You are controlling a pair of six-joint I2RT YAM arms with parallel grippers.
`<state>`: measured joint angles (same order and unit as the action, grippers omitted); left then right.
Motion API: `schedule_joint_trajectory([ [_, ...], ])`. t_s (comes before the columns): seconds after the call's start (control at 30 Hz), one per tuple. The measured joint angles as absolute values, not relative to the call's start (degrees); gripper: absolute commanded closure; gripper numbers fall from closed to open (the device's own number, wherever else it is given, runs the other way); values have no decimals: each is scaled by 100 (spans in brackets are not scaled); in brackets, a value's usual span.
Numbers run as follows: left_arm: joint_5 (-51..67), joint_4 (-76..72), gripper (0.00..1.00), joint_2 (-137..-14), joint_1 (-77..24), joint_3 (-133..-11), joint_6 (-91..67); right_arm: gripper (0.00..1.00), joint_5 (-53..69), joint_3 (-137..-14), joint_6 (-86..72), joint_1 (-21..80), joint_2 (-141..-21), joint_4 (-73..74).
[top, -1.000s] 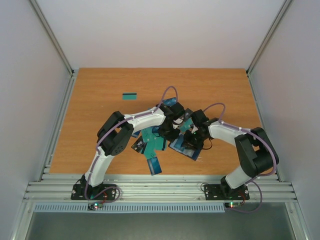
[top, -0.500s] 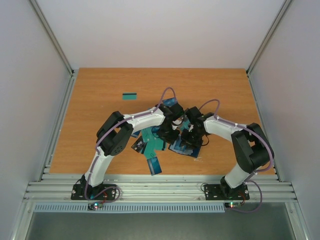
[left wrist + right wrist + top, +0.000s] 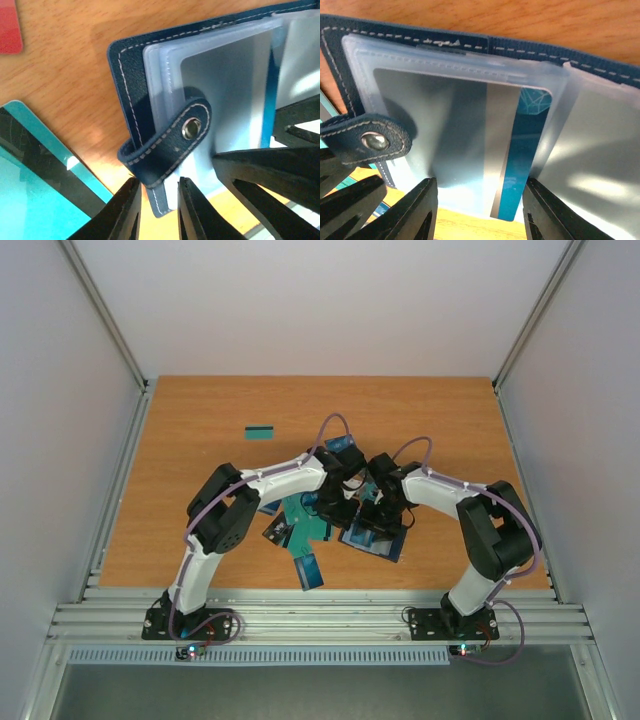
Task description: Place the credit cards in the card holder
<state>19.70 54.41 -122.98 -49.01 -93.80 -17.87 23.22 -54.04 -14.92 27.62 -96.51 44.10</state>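
The card holder (image 3: 385, 544) lies open on the table, navy cover down, clear sleeves up (image 3: 445, 115). Its clasp tab (image 3: 177, 142) curls over the left edge. A blue card (image 3: 520, 165) with a grey stripe sits in a sleeve, its near end poking out. My right gripper (image 3: 480, 212) (image 3: 372, 512) is open, its fingers apart on either side of that sleeve. My left gripper (image 3: 159, 212) (image 3: 343, 505) is open only a little, and the holder's near-left corner (image 3: 162, 200) lies between its fingers. More credit cards, teal (image 3: 305, 520) and blue (image 3: 308, 568), lie left of the holder.
One teal card (image 3: 260, 432) lies alone at the back left, and a blue one (image 3: 342, 445) behind the grippers. In the left wrist view a red card (image 3: 10, 30) and a teal card with a dark stripe (image 3: 35, 175) lie next to the holder. Both arms crowd over the holder.
My right gripper has stayed over the holder and its fingers have spread wide. The left gripper's fingers have parted slightly and stayed at the holder's corner.
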Motion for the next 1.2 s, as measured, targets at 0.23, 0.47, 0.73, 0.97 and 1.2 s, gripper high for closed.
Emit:
schedule_joint_trajectory([
  [0.23, 2003, 5411, 68, -11961, -4880, -9273, -1839, 49, 2178, -5435, -1404, 2799, -9550, 4574],
  [0.47, 2021, 5325, 66, -11909, -4786, -9118, -1861, 47, 2029, -5653, -1389, 2803, -9548, 4720],
  [0.73, 2213, 5175, 69, -11909, -4716, -8724, -1848, 47, 1997, -5760, -1382, 2803, -9717, 4722],
  [0.97, 2386, 5035, 76, -11911, -4718, -8709, -1811, 47, 1949, -5857, -1358, 2803, -9854, 4716],
  [1.2, 2451, 4963, 82, -11990, -4716, -8711, -1752, 48, 1951, -5955, -1306, 2803, -9944, 4720],
])
